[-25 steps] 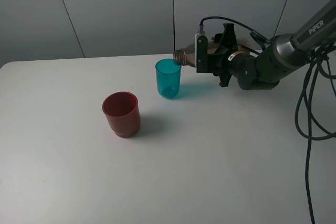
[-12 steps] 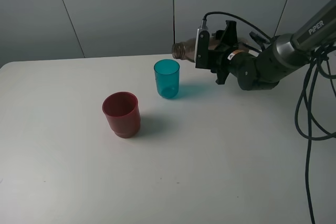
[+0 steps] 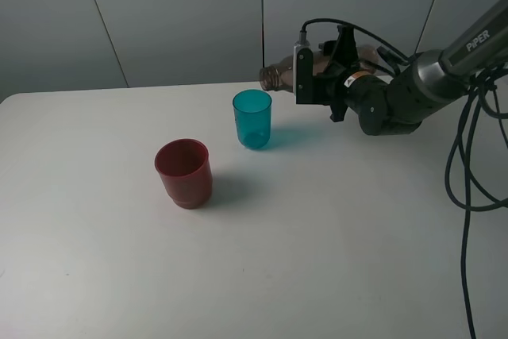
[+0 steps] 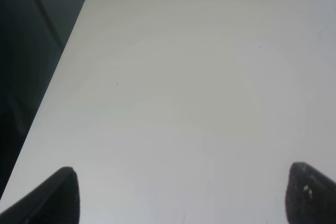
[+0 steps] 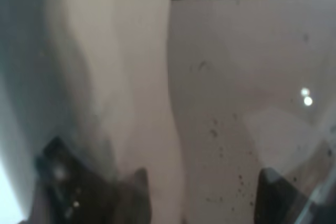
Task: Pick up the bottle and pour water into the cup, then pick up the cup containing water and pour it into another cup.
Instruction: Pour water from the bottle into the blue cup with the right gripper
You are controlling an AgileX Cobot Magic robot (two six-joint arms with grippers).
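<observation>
The bottle (image 3: 278, 77) is up in the air on its side, gripped tight in the right jaws, mouth hanging just above the teal cup (image 3: 252, 119). That cup stands upright on the desk (image 3: 333, 244), with the red cup (image 3: 183, 172) near it, not touching. Left jaws are spread wide over a desk corner, holding nothing.

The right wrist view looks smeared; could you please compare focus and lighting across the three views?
Right wrist view: out of focus, the bottle so close it fills the frame as a brownish blur with small glints. Exterior high view: sharp, soft light, faint shadows right of the red cup and teal cup. Left wrist view: sharp, evenly lit table.
</observation>
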